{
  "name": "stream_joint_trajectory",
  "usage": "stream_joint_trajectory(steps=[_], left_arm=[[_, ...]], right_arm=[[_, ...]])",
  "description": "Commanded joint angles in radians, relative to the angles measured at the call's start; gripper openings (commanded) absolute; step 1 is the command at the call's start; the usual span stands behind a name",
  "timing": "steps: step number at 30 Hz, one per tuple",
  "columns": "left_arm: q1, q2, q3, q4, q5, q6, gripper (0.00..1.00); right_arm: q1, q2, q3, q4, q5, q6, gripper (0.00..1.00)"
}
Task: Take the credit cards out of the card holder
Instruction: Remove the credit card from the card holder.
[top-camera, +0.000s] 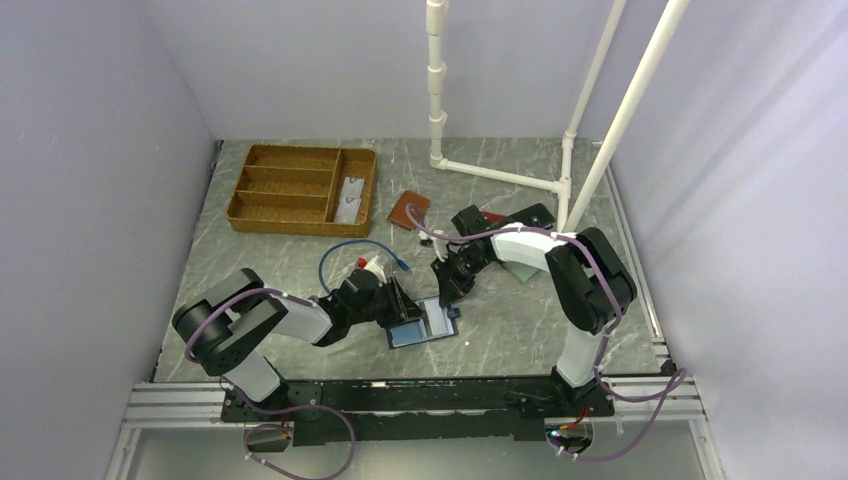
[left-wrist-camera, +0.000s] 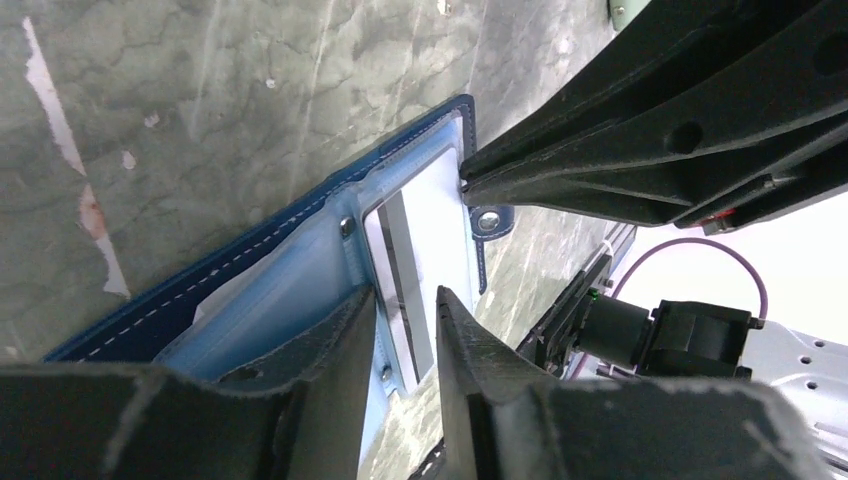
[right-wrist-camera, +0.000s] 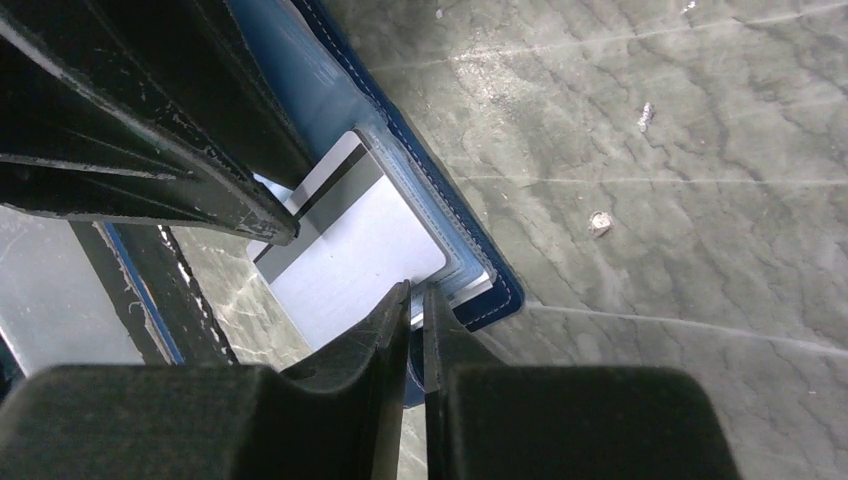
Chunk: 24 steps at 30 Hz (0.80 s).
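The navy card holder (top-camera: 415, 336) lies open on the table between my arms, its glossy blue inside up (left-wrist-camera: 230, 270) (right-wrist-camera: 495, 290). A pale credit card (top-camera: 437, 318) with a dark stripe sticks halfway out of its pocket (left-wrist-camera: 430, 220) (right-wrist-camera: 350, 250). My right gripper (top-camera: 447, 290) (right-wrist-camera: 417, 290) is shut at the holder's clasp end. My left gripper (top-camera: 405, 305) (left-wrist-camera: 405, 292) is open and straddles the card's striped edge. One finger rests on the blue lining and the other stands off the card's side. Any other cards are hidden inside.
A brown wicker tray (top-camera: 300, 187) stands at the back left, with a pale item in one slot. A tan-brown wallet (top-camera: 408, 210) and a red wallet (top-camera: 490, 215) lie behind the right arm. A blue cable (top-camera: 355, 250) loops near the left gripper. White pipes (top-camera: 500, 175) rise at the back.
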<state>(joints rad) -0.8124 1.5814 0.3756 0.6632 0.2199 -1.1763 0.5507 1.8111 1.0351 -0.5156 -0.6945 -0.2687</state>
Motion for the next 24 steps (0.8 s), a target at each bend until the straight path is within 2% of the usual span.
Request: stream_joint_trajectory(steps=[1,10,14,19,24], left_arm=[[-0.005,0.018,0.02,-0.002,-0.01,-0.008,0.32],[-0.005,0.026,0.008,0.029,-0.004,0.002,0.0],[-0.005,0.008,-0.026,0.085,-0.007,0.029,0.0],[-0.005,-0.056,-0.024,-0.022,-0.003,0.104,0.0],[0.002,-0.104,-0.025,-0.102,0.002,0.144,0.0]], right_arm=[[0.034,0.015,0.04,-0.033,-0.017,-0.016,0.11],[0.052,0.028,0.049,-0.046,-0.033,-0.026,0.08],[0.05,0.025,0.05,-0.042,-0.001,-0.024,0.12],[0.048,0.031,0.049,-0.038,0.054,-0.017,0.19],[0.048,0.038,0.049,-0.04,0.078,-0.016,0.22]])
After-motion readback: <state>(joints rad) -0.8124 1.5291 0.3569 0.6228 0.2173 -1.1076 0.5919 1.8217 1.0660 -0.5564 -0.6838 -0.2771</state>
